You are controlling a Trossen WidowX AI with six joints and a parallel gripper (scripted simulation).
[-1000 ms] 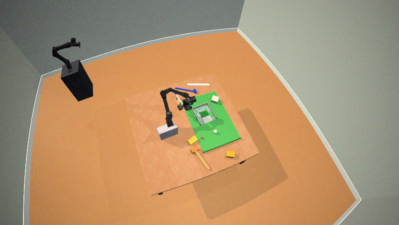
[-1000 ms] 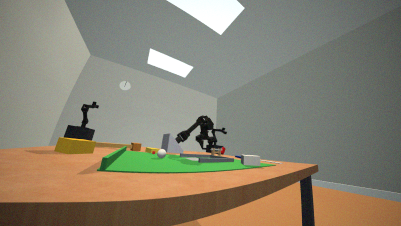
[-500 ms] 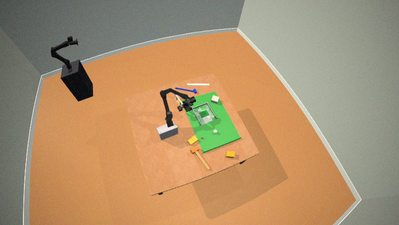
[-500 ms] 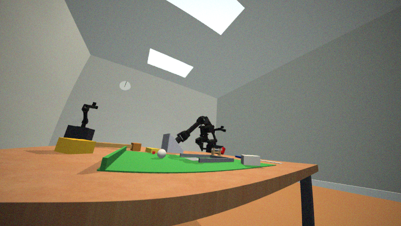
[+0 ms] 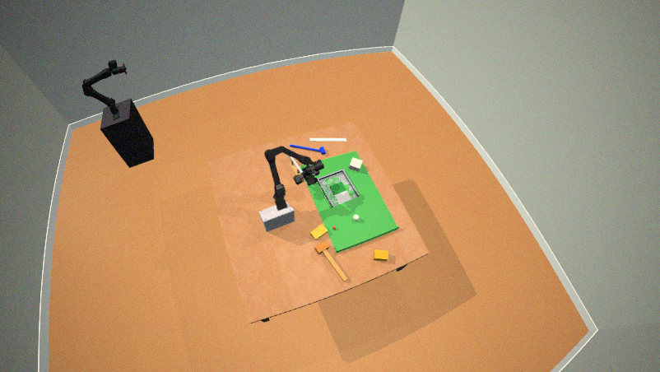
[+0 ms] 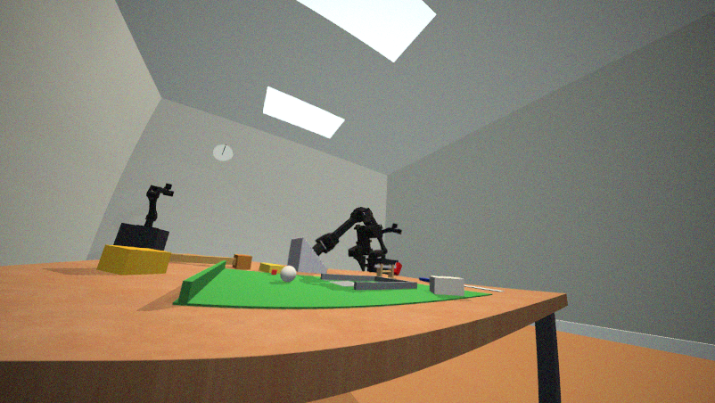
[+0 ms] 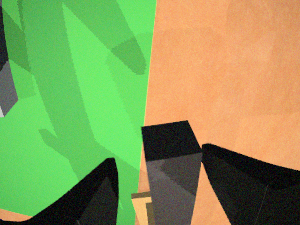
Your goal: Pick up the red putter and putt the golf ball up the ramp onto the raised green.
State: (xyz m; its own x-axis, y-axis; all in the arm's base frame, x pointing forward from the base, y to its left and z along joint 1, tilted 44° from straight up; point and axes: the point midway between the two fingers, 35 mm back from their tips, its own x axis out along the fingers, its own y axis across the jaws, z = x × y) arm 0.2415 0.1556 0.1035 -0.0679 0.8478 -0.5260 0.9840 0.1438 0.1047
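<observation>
The claw (image 7: 174, 181) is down over the red putter's dark grip (image 7: 171, 168), which is propped above the tabletop (image 5: 258, 258) just beside the edge of the green mat (image 5: 364, 216). In the wrist view the two fingers flank the grip at half spread with a gap visible only on the left, so the claw is closing in but grips nothing yet. The exterior view shows the putter's red head (image 6: 397, 267) poking out past the arm (image 5: 276, 175), the shaft seemingly propped on a small wooden stand (image 6: 384, 270).

The putter looks like a stiff, slender rod with its weight biased toward the head, so it should be light but liable to pivot in the claw if pinched far from that end. The squared dark grip offers flat faces for the fingers and is the sensible place to hold, taken squarely so the head does not droop or twist during the stroke.

The golf ball (image 5: 355, 216) sits on the mat well apart from the putter, beyond the grey-walled raised green (image 5: 338, 187). It is round and hard, so it will likely roll freely at a light tap.
</observation>
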